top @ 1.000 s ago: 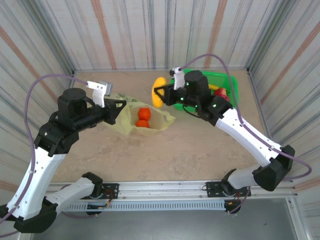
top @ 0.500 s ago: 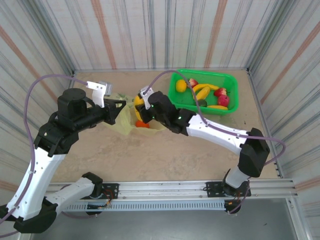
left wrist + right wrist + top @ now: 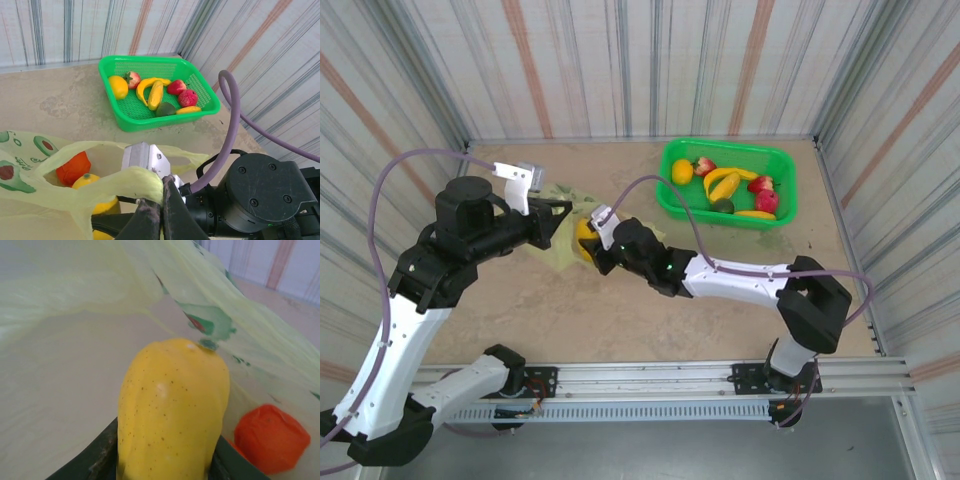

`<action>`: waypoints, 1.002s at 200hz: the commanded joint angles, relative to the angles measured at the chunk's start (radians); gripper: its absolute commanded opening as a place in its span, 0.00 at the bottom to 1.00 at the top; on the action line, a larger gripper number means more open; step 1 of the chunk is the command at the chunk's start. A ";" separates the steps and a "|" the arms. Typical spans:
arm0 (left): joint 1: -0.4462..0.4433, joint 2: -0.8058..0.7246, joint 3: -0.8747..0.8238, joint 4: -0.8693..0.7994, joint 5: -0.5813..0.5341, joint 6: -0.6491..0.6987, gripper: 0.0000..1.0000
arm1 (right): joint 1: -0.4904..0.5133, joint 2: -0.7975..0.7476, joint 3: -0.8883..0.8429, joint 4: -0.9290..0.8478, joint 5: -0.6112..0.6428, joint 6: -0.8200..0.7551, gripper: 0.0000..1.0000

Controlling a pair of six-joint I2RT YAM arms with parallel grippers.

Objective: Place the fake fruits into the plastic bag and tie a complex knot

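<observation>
The plastic bag (image 3: 35, 192) is thin, translucent yellow-green film, creased. The yellow fruit (image 3: 170, 405) is smooth glossy plastic, brown-speckled; the orange fruit (image 3: 270, 437) is glossy. The basket (image 3: 150, 122) is slotted green plastic. The tabletop (image 3: 50, 95) is matt, mottled beige.

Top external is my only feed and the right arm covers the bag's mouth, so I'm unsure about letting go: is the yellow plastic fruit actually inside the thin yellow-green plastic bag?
Observer: Yes. The right wrist view shows the right gripper shut on the speckled yellow plastic fruit, with the thin translucent yellow-green plastic bag arching over it.
Operator: What else is in there?
Observer: A glossy orange plastic fruit lies on the bag's floor beside it.
Operator: Does the left arm hold the mouth open?
Observer: The left wrist view shows the left gripper shut on the bag's rim, with the rim above the fruit.
</observation>
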 commanded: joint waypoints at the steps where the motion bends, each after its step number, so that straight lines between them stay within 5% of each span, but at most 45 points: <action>1: 0.003 -0.004 -0.006 0.018 0.010 -0.012 0.00 | -0.013 0.074 0.053 0.102 -0.074 -0.097 0.38; 67: 0.003 -0.021 -0.007 0.022 0.035 -0.033 0.00 | -0.063 0.292 0.273 0.047 -0.071 -0.170 0.40; 86: 0.003 -0.018 -0.008 0.019 0.029 -0.030 0.00 | -0.068 0.336 0.329 -0.030 -0.059 -0.171 0.64; 100: 0.003 -0.019 -0.008 0.017 0.023 -0.024 0.00 | -0.068 0.336 0.336 -0.057 -0.064 -0.171 0.71; 200: 0.004 -0.020 0.001 0.006 0.002 0.002 0.00 | -0.094 0.104 0.204 -0.107 -0.198 -0.165 0.66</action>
